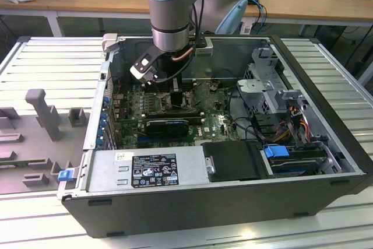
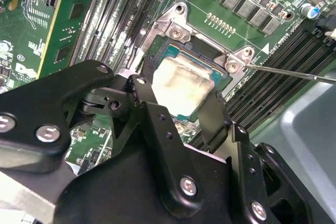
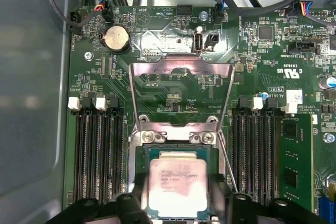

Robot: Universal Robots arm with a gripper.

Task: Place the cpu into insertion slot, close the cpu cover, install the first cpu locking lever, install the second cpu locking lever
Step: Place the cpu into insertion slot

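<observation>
The cpu [image 3: 177, 184], a pale silver square chip, lies level in the dark-framed insertion slot [image 3: 142, 153], and I cannot tell whether it is fully seated. My gripper [image 3: 178, 205] is shut on it, one black finger against each of two opposite edges. The second wrist view shows the same grip: the gripper [image 2: 178, 102] on the cpu [image 2: 181, 87] over the insertion slot [image 2: 203, 51]. The cpu cover [image 3: 181, 66] stands swung open beyond its hinge. A thin locking lever [image 3: 227, 161] juts out beside the slot, unlatched. In the exterior view my gripper [image 1: 175, 94] reaches down inside the computer case.
Black memory slots [image 3: 97, 156] flank the socket on both sides. A coin battery [image 3: 114, 38] and cables sit beyond the open cover. A green card [image 3: 296, 166] stands near the slot. The power supply [image 1: 145, 170] and drive cage [image 1: 268, 86] crowd the case.
</observation>
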